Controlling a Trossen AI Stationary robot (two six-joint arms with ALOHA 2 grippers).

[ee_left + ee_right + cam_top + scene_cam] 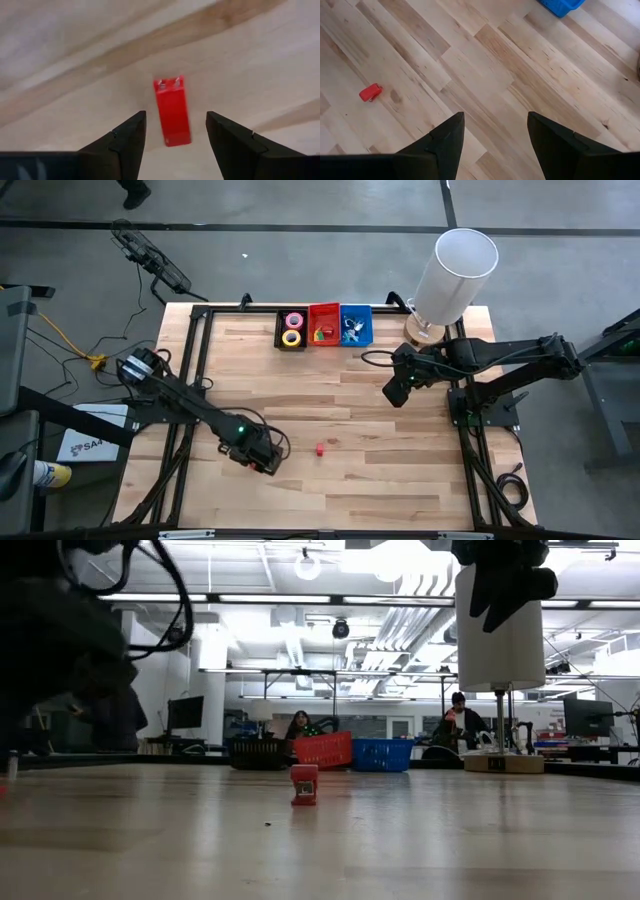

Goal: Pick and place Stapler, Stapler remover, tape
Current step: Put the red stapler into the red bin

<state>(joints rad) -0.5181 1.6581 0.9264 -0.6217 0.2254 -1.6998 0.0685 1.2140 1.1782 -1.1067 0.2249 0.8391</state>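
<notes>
A small red stapler [319, 449] with metal tips at one end lies flat on the wooden table; another small red thing shows in the low view [304, 784] and far off in the right wrist view [370, 92]. My left gripper [278, 452] sits low, right above it and open. In its wrist view the stapler [172, 111] lies between the spread fingers [131, 135] with a gap on each side. My right gripper [393, 395] hangs open above the table's right part [496, 116]. Pink and yellow tape rolls [292, 330] sit in a black bin.
Three bins stand side by side at the far edge: black [281, 332], red [323, 313] and blue [357, 311], the last two holding small items. A white cylinder on a wooden base [452, 275] stands at the far right corner. People sit beyond the table [300, 725].
</notes>
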